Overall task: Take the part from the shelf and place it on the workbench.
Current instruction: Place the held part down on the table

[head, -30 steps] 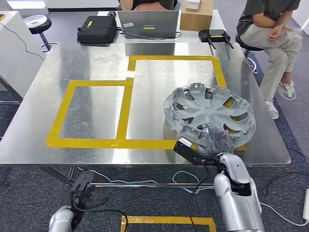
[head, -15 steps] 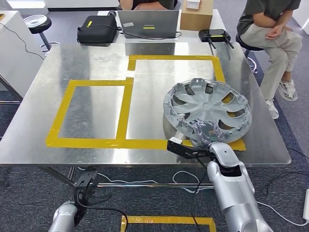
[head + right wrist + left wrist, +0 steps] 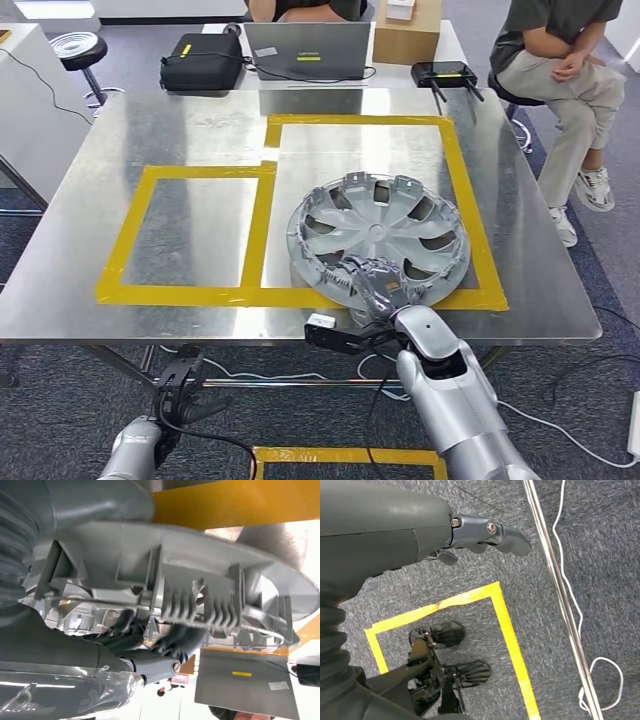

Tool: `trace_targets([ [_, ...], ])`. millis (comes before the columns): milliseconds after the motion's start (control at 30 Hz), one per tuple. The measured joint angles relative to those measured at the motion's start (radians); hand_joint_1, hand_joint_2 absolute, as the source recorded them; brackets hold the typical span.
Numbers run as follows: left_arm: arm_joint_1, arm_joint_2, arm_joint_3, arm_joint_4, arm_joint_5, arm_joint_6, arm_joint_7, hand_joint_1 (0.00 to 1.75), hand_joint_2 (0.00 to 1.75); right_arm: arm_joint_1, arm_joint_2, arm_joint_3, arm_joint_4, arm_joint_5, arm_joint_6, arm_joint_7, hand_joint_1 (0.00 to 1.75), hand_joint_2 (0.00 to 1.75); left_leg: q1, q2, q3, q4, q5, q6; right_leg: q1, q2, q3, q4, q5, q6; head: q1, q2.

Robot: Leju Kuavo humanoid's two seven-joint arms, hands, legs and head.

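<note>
Right robot hand [image 3: 377, 283] grips wheel cover [image 3: 377, 232] by near rim over worktop [image 3: 189, 130]; uneven release w/ far edge low could make it skid off tape.

A: so what's back there behind the desk? I see a grey laptop [image 3: 312, 50] with a black bag [image 3: 200, 61] just to its left.

B: yep, plus a cardboard box [image 3: 406, 32] to its right and a black router [image 3: 444, 73] near that. A person [image 3: 558, 75] in khaki trousers sits at the right. Round stool [image 3: 78, 50] far left, white cables [image 3: 377, 372] on the carpet under the desk.
</note>
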Motion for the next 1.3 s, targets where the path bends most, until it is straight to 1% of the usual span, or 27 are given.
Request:
trace_targets([
  [167,-0.003,0.000,0.002,0.008,0.003,-0.001,-0.001,0.00,0.00,0.007,0.000,0.013,-0.015,-0.004,0.000,0.007,0.00,1.75,0.000,0.000,0.000,0.000,0.000,0.000,0.000,0.000,0.000,0.000,0.000,0.000,0.000,0.000],
  [300,-0.005,0.001,0.003,0.014,0.007,0.001,0.000,0.00,0.00,0.007,0.000,0.020,-0.022,-0.005,0.000,0.020,0.00,0.00,-0.001,0.000,0.000,0.001,0.000,0.000,0.000,0.000,0.000,0.000,0.001,0.000,0.000,0.000],
  [433,-0.011,0.006,0.008,0.028,0.019,0.013,0.015,0.00,0.00,0.017,0.000,0.022,-0.047,0.007,0.008,0.068,0.00,0.00,-0.003,0.000,-0.001,0.002,0.000,0.001,-0.003,0.000,0.000,-0.001,0.003,0.003,0.000,0.000],
  [533,-0.019,0.018,0.017,0.050,0.031,0.027,0.017,0.00,0.00,0.035,0.001,0.021,-0.092,0.012,0.033,0.097,0.00,0.00,-0.007,0.000,-0.002,0.004,0.000,0.005,-0.007,0.000,0.000,-0.002,0.005,0.006,0.000,0.000],
  [633,-0.022,0.019,0.030,0.056,0.037,0.038,0.024,0.00,0.00,0.069,0.006,0.021,-0.148,-0.044,0.054,0.068,0.00,0.00,-0.011,0.000,-0.003,0.005,0.004,0.013,-0.011,0.000,0.001,-0.006,0.010,0.014,0.000,0.000],
  [667,-0.023,0.018,0.032,0.056,0.038,0.040,0.027,0.00,0.00,0.085,0.009,0.021,-0.175,-0.083,0.063,0.050,0.00,0.00,-0.009,0.001,-0.003,0.001,0.010,0.017,-0.010,0.001,0.000,-0.008,0.013,0.018,-0.001,0.000],
  [700,-0.024,0.018,0.034,0.056,0.040,0.041,0.030,0.00,0.00,0.103,0.011,0.021,-0.207,-0.134,0.074,0.030,0.00,0.00,-0.006,0.003,-0.002,-0.004,0.017,0.021,-0.009,0.001,-0.003,-0.006,0.009,0.023,0.000,0.000],
  [733,-0.025,0.017,0.037,0.056,0.042,0.041,0.030,0.00,0.00,0.124,0.013,0.021,-0.242,-0.191,0.085,0.013,0.00,0.00,-0.002,0.005,-0.002,-0.010,0.023,0.024,-0.008,0.001,-0.012,0.011,-0.006,0.027,0.001,0.000],
  [767,-0.025,0.017,0.040,0.056,0.044,0.041,0.030,0.00,0.00,0.144,0.015,0.021,-0.275,-0.246,0.095,-0.002,0.00,0.00,0.002,0.009,-0.001,-0.014,0.028,0.026,-0.008,0.000,-0.029,0.049,-0.032,0.031,0.002,0.000],
  [800,-0.025,0.017,0.044,0.056,0.045,0.041,0.030,0.00,0.00,0.167,0.015,0.021,-0.309,-0.301,0.105,-0.015,0.00,0.00,0.003,0.013,-0.002,-0.015,0.029,0.027,-0.009,-0.002,-0.054,0.109,-0.067,0.035,0.004,0.000],
  [833,-0.023,0.017,0.049,0.056,0.048,0.039,0.030,0.00,0.00,0.192,0.015,0.022,-0.343,-0.349,0.113,-0.026,0.00,0.00,0.004,0.017,-0.004,-0.015,0.030,0.028,-0.010,-0.003,-0.083,0.182,-0.102,0.039,0.005,0.000],
  [867,-0.020,0.017,0.053,0.056,0.049,0.038,0.030,0.00,0.00,0.217,0.015,0.024,-0.374,-0.388,0.119,-0.035,0.00,0.00,0.004,0.022,-0.005,-0.014,0.030,0.028,-0.012,-0.004,-0.107,0.244,-0.125,0.042,0.004,0.000],
  [900,-0.018,0.017,0.057,0.056,0.051,0.036,0.030,0.00,0.00,0.242,0.015,0.027,-0.405,-0.420,0.124,-0.041,0.00,0.00,0.004,0.029,-0.005,-0.013,0.029,0.028,-0.013,-0.005,-0.118,0.277,-0.132,0.044,0.004,0.000],
  [933,-0.016,0.017,0.059,0.056,0.052,0.035,0.030,0.00,0.00,0.264,0.015,0.031,-0.432,-0.442,0.127,-0.046,0.00,0.00,0.005,0.036,-0.006,-0.011,0.028,0.026,-0.014,-0.007,-0.110,0.270,-0.119,0.045,0.004,0.000],
  [967,-0.016,0.017,0.061,0.056,0.052,0.034,0.030,0.00,0.00,0.282,0.015,0.037,-0.455,-0.459,0.128,-0.050,0.00,0.00,0.006,0.044,-0.006,-0.009,0.027,0.024,-0.015,-0.013,-0.081,0.224,-0.091,0.047,0.004,0.000],
  [1000,-0.016,0.017,0.062,0.056,0.053,0.033,0.030,0.00,0.00,0.296,0.015,0.042,-0.478,-0.474,0.129,-0.053,0.00,0.00,0.007,0.051,-0.006,-0.006,0.024,0.019,-0.015,-0.028,-0.041,0.154,-0.065,0.049,0.004,0.000],
  [1033,-0.016,0.018,0.063,0.056,0.053,0.033,0.029,0.00,0.00,0.309,0.015,0.048,-0.499,-0.492,0.129,-0.057,0.00,0.00,0.005,0.058,-0.008,-0.002,0.021,0.014,-0.012,-0.044,-0.003,0.089,-0.045,0.047,0.006,0.000],
  [1067,-0.016,0.020,0.064,0.056,0.054,0.033,0.029,0.00,0.00,0.325,0.015,0.054,-0.518,-0.510,0.129,-0.062,0.00,0.00,0.003,0.064,-0.008,0.002,0.018,0.009,-0.010,-0.057,0.024,0.043,-0.036,0.042,0.005,0.000],
  [1100,-0.015,0.022,0.066,0.055,0.054,0.033,0.029,0.00,0.00,0.342,0.015,0.060,-0.538,-0.530,0.130,-0.066,0.00,0.00,0.000,0.071,-0.009,0.006,0.016,0.004,-0.007,-0.063,0.036,0.019,-0.036,0.033,0.005,0.000],
  [1133,-0.015,0.023,0.068,0.055,0.055,0.032,0.029,0.00,0.00,0.361,0.014,0.066,-0.555,-0.550,0.131,-0.071,0.00,0.00,-0.002,0.077,-0.010,0.008,0.015,0.001,-0.004,-0.058,0.036,0.017,-0.038,0.023,0.004,0.000],
  [1167,-0.015,0.024,0.070,0.054,0.055,0.031,0.029,0.00,0.00,0.382,0.014,0.072,-0.568,-0.570,0.132,-0.077,0.00,0.00,-0.003,0.085,-0.011,0.011,0.014,-0.002,-0.006,-0.049,0.032,0.015,-0.037,0.013,0.002,0.000],
  [1200,-0.015,0.024,0.072,0.054,0.055,0.029,0.029,0.00,0.00,0.403,0.013,0.078,-0.580,-0.593,0.134,-0.083,0.00,0.00,-0.001,0.085,-0.013,0.015,0.008,-0.007,-0.007,-0.040,0.027,0.014,-0.035,0.006,0.000,0.000],
  [1233,-0.015,0.025,0.073,0.053,0.055,0.027,0.029,0.00,0.00,0.422,0.012,0.083,-0.587,-0.613,0.134,-0.088,0.00,0.00,0.000,0.078,-0.019,0.029,-0.010,-0.012,-0.009,-0.032,0.022,0.013,-0.030,-0.002,-0.001,0.000],
  [1267,-0.015,0.025,0.075,0.052,0.055,0.025,0.029,0.00,0.00,0.438,0.011,0.089,-0.593,-0.629,0.135,-0.093,0.00,0.00,0.001,0.064,-0.032,0.062,-0.041,-0.018,-0.011,-0.024,0.015,0.012,-0.024,-0.010,-0.002,0.000],
  [1300,-0.015,0.025,0.076,0.052,0.055,0.023,0.029,0.00,0.00,0.451,0.011,0.094,-0.597,-0.639,0.135,-0.097,0.00,0.00,0.003,0.046,-0.053,0.116,-0.084,-0.021,-0.012,-0.016,0.007,0.011,-0.018,-0.016,-0.003,0.000],
])
